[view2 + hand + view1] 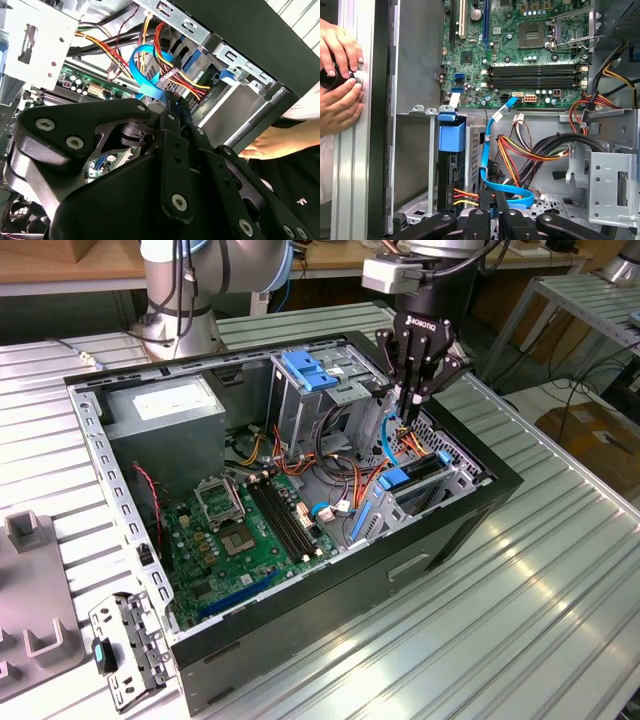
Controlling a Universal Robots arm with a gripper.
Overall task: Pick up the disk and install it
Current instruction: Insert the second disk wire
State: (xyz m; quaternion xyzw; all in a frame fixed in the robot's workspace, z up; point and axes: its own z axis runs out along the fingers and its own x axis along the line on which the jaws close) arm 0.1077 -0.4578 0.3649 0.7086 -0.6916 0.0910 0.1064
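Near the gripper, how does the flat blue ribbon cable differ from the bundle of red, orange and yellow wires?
The flat blue ribbon cable is one wide band in a single colour; the bundle of red, orange and yellow wires is several thin round strands. The blue cable carries a white tag and sweeps in one long loop; the wires fan apart. Both hang loose close to the gripper.

From where I sit, my arm point(190, 285) rises at the exterior view's eleven o'clock, its wrist hanging straight down toward one o'clock. The gripper point(415, 400) points downward, its black fingers point(485, 220) drawn close together. A person's hands point(337, 75) sit at nine o'clock in the first wrist view.
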